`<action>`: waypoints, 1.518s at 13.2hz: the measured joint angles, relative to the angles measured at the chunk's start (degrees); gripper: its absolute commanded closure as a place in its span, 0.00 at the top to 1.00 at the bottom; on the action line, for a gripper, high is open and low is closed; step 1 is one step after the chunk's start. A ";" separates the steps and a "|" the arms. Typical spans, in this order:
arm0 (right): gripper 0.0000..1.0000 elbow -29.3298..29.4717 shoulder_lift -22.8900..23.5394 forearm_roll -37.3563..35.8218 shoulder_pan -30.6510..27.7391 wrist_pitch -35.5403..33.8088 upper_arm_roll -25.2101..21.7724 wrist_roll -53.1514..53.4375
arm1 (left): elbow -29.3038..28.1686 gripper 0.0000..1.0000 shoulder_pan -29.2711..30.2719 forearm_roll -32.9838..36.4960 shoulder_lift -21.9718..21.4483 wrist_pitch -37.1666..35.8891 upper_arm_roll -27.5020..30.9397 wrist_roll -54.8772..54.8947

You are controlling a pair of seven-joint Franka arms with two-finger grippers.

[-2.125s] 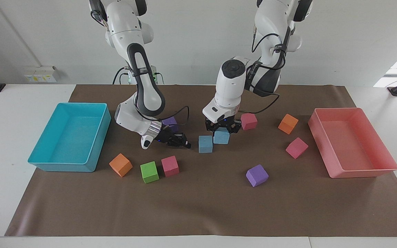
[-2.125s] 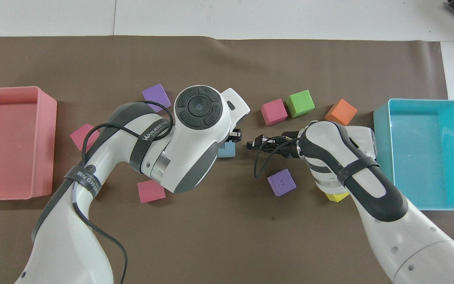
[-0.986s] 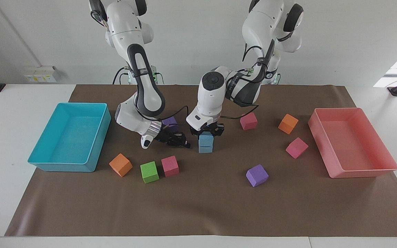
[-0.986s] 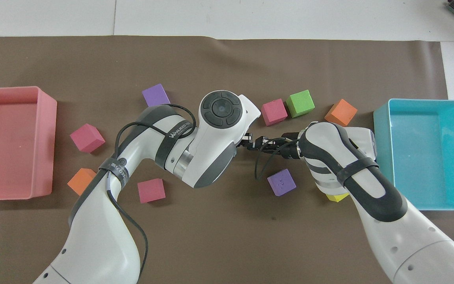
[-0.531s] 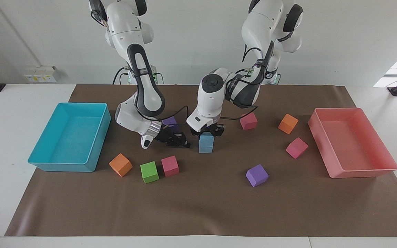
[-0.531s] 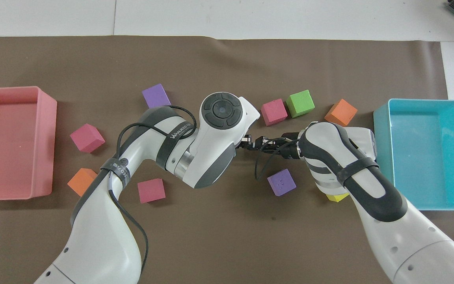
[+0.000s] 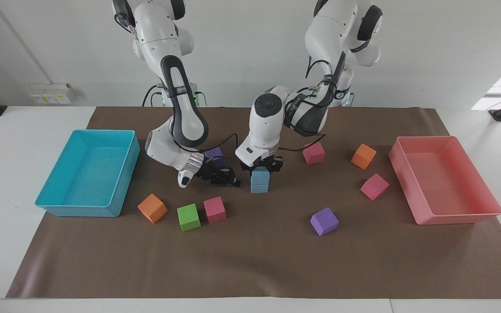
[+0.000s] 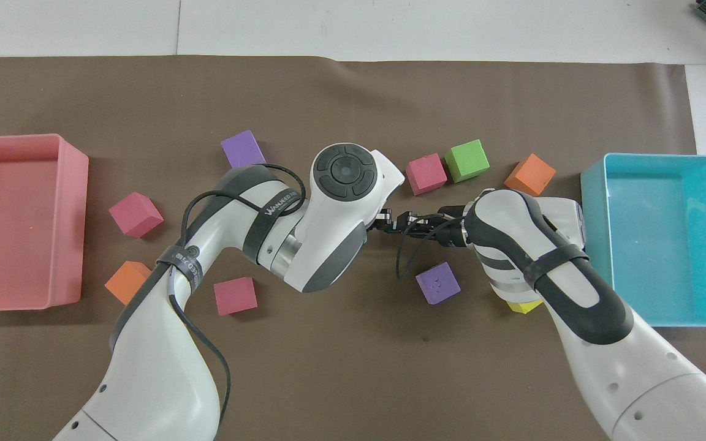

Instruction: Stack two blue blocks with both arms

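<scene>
Two light blue blocks stand stacked at the middle of the brown mat, the upper block (image 7: 260,176) on the lower block (image 7: 259,187). My left gripper (image 7: 261,168) points straight down at the top of the upper block. My right gripper (image 7: 232,180) is low over the mat, beside the stack toward the right arm's end. It is shut, empty and clear of the blocks. In the overhead view the left arm's wrist (image 8: 334,202) hides the stack, and the right gripper (image 8: 391,221) shows next to it.
A turquoise tray (image 7: 86,211) stands at the right arm's end and a pink tray (image 7: 455,217) at the left arm's end. A purple cube (image 7: 214,153) lies by the right wrist. Pink (image 7: 214,209), green (image 7: 188,217), orange (image 7: 152,208) and other cubes lie around.
Two seconds ago the left gripper held a blue block beside the other. It carried it toward the right arm's end and onto the other block. Nothing visibly moved in the last half second.
</scene>
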 measured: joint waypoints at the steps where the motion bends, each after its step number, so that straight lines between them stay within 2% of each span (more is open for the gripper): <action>1: 0.00 0.00 0.00 0.00 0.00 0.00 0.00 0.00 | 0.00 1.00 0.00 0.00 0.00 0.04 0.01 0.00; 9: 0.00 0.00 0.00 0.00 0.00 0.00 0.00 0.00 | 0.68 1.00 0.03 0.00 -1.19 0.60 0.47 -0.04; 13: 0.00 0.02 -0.07 0.00 -0.06 0.05 -0.13 -2.91 | 0.03 1.00 0.63 0.00 -6.93 -1.52 1.10 -0.15; 16: 0.00 0.49 -0.98 -0.03 -0.19 0.21 -0.43 -4.83 | -5.70 1.00 1.92 0.00 -12.50 -1.78 1.55 0.84; 18: 0.00 0.72 -2.38 -0.51 -0.28 0.28 -0.81 -4.85 | -10.25 1.00 4.29 0.01 -15.92 -1.77 1.70 5.17; 19: 0.19 0.77 -3.07 -1.65 -0.31 0.35 -1.32 -4.85 | -12.73 1.00 5.85 0.02 -17.71 -1.74 1.74 8.10; 20: 0.46 0.92 -3.64 -3.88 -0.40 0.36 -2.01 -4.86 | -15.18 1.00 7.59 0.02 -19.59 -1.70 1.80 11.10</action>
